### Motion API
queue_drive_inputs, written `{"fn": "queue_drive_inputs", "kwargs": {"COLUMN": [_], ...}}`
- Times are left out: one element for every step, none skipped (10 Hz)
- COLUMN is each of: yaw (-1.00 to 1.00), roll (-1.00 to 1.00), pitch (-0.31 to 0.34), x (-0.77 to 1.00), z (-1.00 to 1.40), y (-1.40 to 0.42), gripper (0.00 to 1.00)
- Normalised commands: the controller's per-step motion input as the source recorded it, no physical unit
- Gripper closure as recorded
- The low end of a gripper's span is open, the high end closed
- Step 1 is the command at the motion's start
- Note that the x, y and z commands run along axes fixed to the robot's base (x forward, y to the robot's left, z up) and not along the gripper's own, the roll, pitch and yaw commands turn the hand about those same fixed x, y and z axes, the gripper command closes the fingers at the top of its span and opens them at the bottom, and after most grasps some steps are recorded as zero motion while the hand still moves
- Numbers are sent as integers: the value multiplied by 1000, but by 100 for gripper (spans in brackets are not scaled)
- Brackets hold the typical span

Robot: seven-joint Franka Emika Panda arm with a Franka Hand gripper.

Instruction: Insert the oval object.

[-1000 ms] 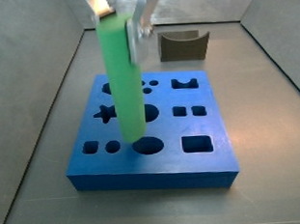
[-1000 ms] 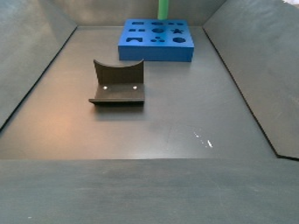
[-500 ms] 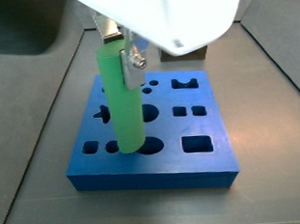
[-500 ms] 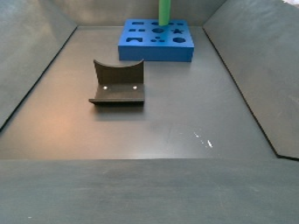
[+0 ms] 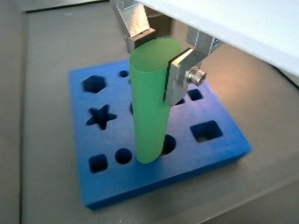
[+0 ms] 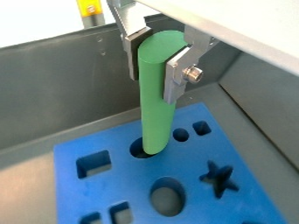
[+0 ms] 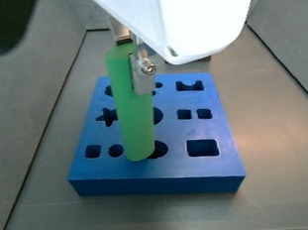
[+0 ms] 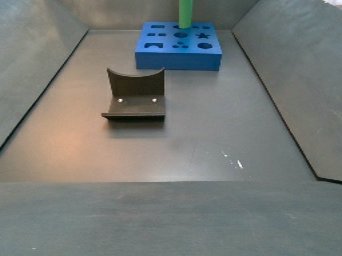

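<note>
The oval object, a long light-green rod (image 5: 149,105), stands upright in my gripper (image 5: 159,63), whose silver fingers (image 5: 181,77) are shut on its upper end. It also shows in a wrist view (image 6: 156,96) and in both side views (image 7: 129,104) (image 8: 186,11). Its lower end rests at the mouth of a hole in the blue block (image 5: 228,156), near the middle of one edge; how deep it sits I cannot tell. The gripper (image 7: 130,59) hangs over the blue block (image 7: 162,181).
The blue block (image 8: 181,60) lies at the far end of the grey bin and has star (image 5: 101,115), square (image 5: 205,131), round (image 6: 167,194) and other cut-outs. The dark fixture (image 8: 134,96) stands mid-floor. Grey bin walls (image 6: 59,79) rise close behind the block.
The gripper has come down with the green rod, bringing its lower end from above the block to the block's top face at a hole. The grip has not changed.
</note>
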Motion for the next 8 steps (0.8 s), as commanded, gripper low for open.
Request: {"fn": "queue_drive_inputs", "kwargs": {"yaw": [-1000,-1000,-1000,-1000,-1000,-909,-611,-417], "roll": [0,4,46,59,50,44,59,74], "pitch": [0,0,1,7,0,0,0,0], "x": [0,0,0,0,0,171,514,671], "z": [-320,-346,-360,-360,-343,-334,-309,-357], "y": [0,0,0,0,0,0,0,-160], "gripper": [100,100,100,100,100,100,100,100]}}
